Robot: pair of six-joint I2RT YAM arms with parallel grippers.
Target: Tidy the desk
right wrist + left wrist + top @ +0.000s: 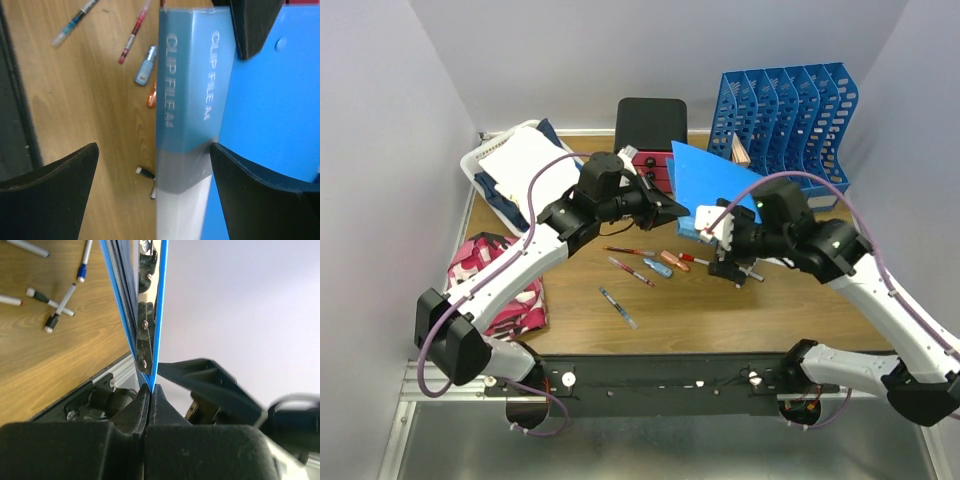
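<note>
Left gripper (672, 208): I saw it shut tight on one thin edge of the blue clip file (720, 180). I think that held the file up off the desk (720, 310) so the other arm could take it.
Right gripper (154, 147): it was wide, with one finger on each side of the file's spine, not squeezing.
Desk: it lay under both arms, with its rail (650, 375) at the near edge.
Pens (642, 265): they lay loose near the middle of the desk, not yet tidied.
File rack (790, 105): it stood at the far right corner. I guessed the file belonged there.
Right wrist view only: the words "CLIP FILE A4" on the spine.
Left wrist view only: the pinch, up close.
Top view only: the rack and both arms together.
</note>
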